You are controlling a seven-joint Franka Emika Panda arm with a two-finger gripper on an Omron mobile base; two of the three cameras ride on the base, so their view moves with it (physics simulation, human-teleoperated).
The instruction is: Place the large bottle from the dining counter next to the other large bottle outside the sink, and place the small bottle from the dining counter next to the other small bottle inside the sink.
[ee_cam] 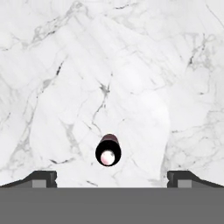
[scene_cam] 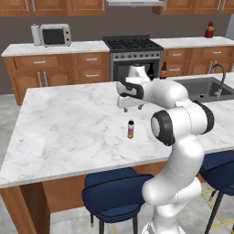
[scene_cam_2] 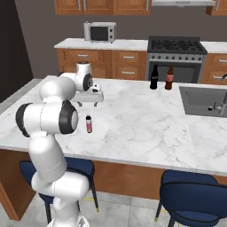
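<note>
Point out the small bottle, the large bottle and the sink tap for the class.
small bottle (scene_cam: 130,130): left base view, on its pink-red body.
large bottle (scene_cam_2: 154,77): right base view, on its black body.
sink tap (scene_cam: 221,75): left base view, on the curved spout.

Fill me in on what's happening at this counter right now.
The robot's end effector hangs open above the small bottle, which stands upright on the dining counter and is not yet gripped. The large bottle already stands beside the other large bottle near the sink, outside the basin. So the small bottle looks like the next thing to be picked up.
</note>
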